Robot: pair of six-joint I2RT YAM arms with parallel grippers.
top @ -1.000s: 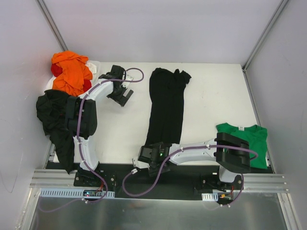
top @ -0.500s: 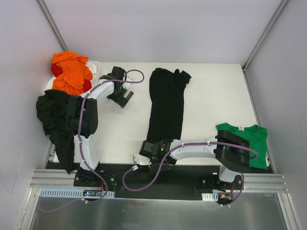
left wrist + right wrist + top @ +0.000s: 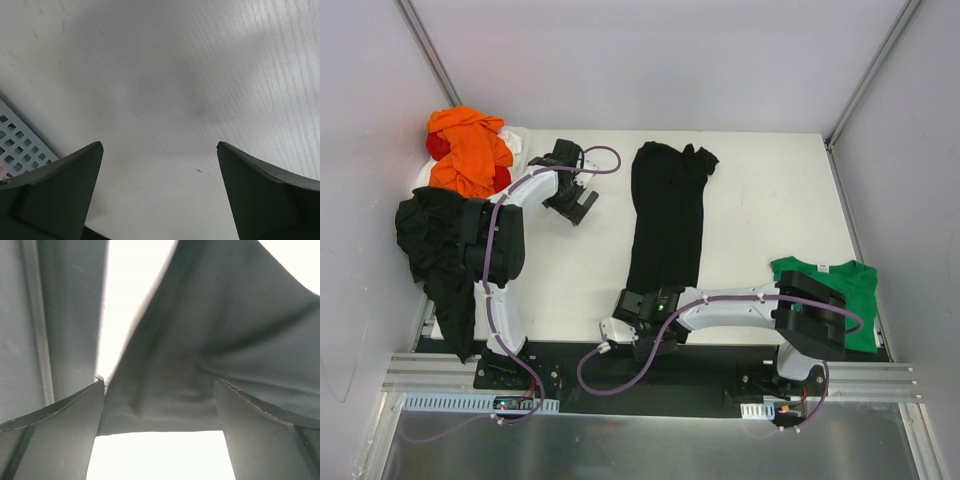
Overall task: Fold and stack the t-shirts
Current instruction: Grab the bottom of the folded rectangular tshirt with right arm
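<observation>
A long black shirt (image 3: 665, 225) lies down the middle of the tabletop (image 3: 770, 200), splitting it into two bare lanes. The right lane is wide and bare to the far edge, with a green shirt (image 3: 840, 285) filling its near right corner. The left lane is narrower; there the left tool (image 3: 578, 205), fingers spread, hangs over bare surface. An orange and red pile (image 3: 468, 150) blocks the far left corner. A draped black shirt (image 3: 432, 245) covers the left edge. The right tool (image 3: 159, 390) sits at the long black shirt's near end, with cloth between its spread fingers. Walls (image 3: 670, 60) close the far, left and right sides.
</observation>
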